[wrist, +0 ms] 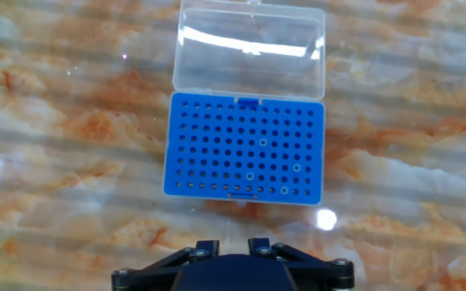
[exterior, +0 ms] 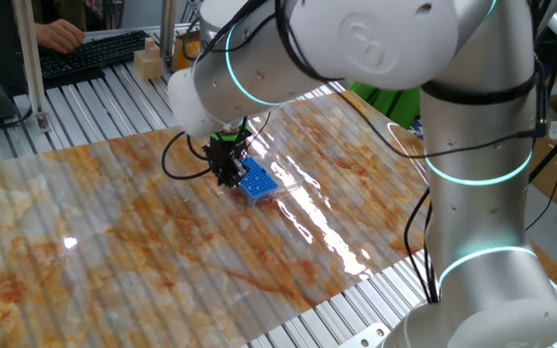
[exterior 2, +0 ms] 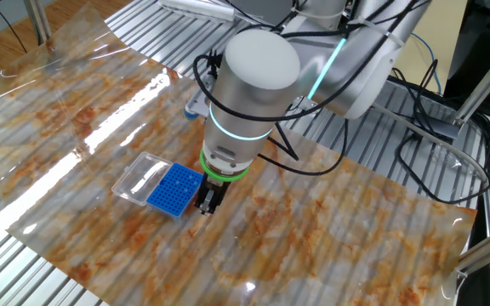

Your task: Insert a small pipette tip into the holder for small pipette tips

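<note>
Small bright-blue rectangular plastic rack (wrist: 246,146) mid-table, clear lid (wrist: 251,50) hinged flat for access; four holes filled. Black claw (exterior 2: 209,202) just beside, narrow, contents indiscernible.

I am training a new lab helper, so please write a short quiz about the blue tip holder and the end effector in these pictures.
1. True or false: the clear lid of the holder is closed.
2. The end effector is: A) over the lid; B) beside the holder; C) far from it.
3. Fill in: most holes in the holder are ____.
Key: 1 false; 2 B; 3 empty.
</note>
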Available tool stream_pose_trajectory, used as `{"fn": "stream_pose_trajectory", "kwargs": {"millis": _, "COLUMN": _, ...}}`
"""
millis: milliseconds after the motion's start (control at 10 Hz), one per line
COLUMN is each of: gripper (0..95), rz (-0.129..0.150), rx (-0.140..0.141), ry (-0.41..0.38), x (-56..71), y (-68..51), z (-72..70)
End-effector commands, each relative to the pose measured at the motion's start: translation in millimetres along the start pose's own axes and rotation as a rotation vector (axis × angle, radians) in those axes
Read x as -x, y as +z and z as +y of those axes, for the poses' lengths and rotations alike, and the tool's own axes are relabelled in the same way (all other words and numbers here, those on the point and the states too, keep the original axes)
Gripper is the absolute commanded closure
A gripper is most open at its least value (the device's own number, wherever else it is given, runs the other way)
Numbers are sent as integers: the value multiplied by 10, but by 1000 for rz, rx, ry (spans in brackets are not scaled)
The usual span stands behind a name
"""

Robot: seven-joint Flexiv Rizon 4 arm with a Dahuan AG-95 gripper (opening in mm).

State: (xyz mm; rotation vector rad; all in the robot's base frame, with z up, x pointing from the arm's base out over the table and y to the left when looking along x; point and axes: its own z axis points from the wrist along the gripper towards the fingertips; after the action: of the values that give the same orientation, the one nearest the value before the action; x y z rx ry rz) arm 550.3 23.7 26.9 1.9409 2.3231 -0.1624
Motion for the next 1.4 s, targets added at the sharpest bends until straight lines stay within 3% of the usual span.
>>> {"fn": "stream_pose_trajectory", "kwargs": {"millis": 100, "gripper": 760, "rz": -28, "rx": -2, "ry": 2, "x": 0, "y": 25, "z": 19}}
{"fn": "stream_pose_trajectory", "kwargs": {"millis": 800, "gripper": 760, "rz": -76, "rx": -7, "ry": 37, "x": -36, "y": 67, "z": 57}}
{"fn": "stream_pose_trajectory", "kwargs": {"millis": 1400, "gripper": 760, "rz": -91, "rx": -9, "ry": 67, "x": -75, "y": 111, "z": 95}}
